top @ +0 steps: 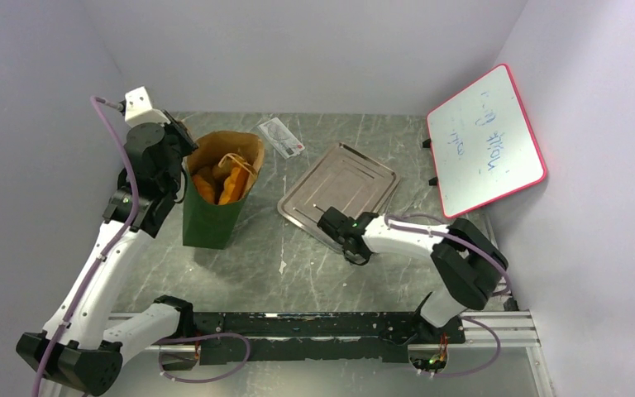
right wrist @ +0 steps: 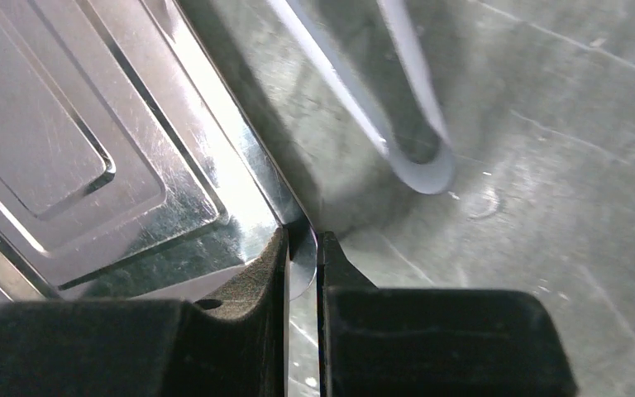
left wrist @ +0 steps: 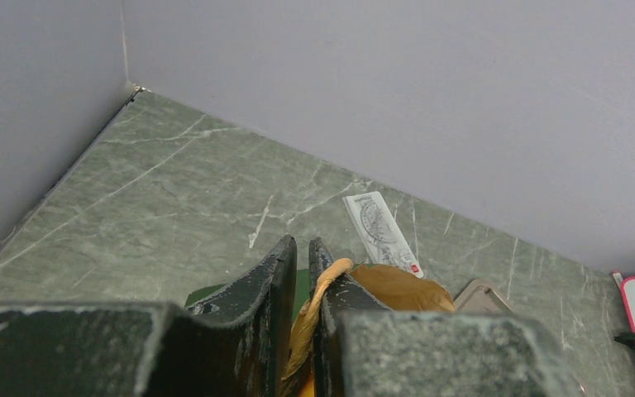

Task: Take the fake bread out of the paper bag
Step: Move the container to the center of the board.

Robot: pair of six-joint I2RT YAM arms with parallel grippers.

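Note:
The paper bag point(top: 211, 219) stands upright at the left, dark green outside and brown inside, its mouth open. Several orange fake bread pieces point(top: 219, 185) lie inside it. My left gripper point(top: 183, 134) is at the bag's far left rim. In the left wrist view it point(left wrist: 302, 245) is shut on the bag's wall, with a tan handle point(left wrist: 331, 277) looped over one finger and the brown lining point(left wrist: 401, 286) beside it. My right gripper point(top: 322, 214) is low at the near corner of the metal tray point(top: 343, 178). In the right wrist view its jaws point(right wrist: 302, 238) pinch the tray's rim point(right wrist: 240, 178).
A pink-framed whiteboard point(top: 486, 141) leans on the right wall. A white printed card point(top: 281, 136) lies behind the bag and also shows in the left wrist view point(left wrist: 380, 231). A pair of tongs point(right wrist: 417, 157) lies on the table by the tray. Walls close in on three sides.

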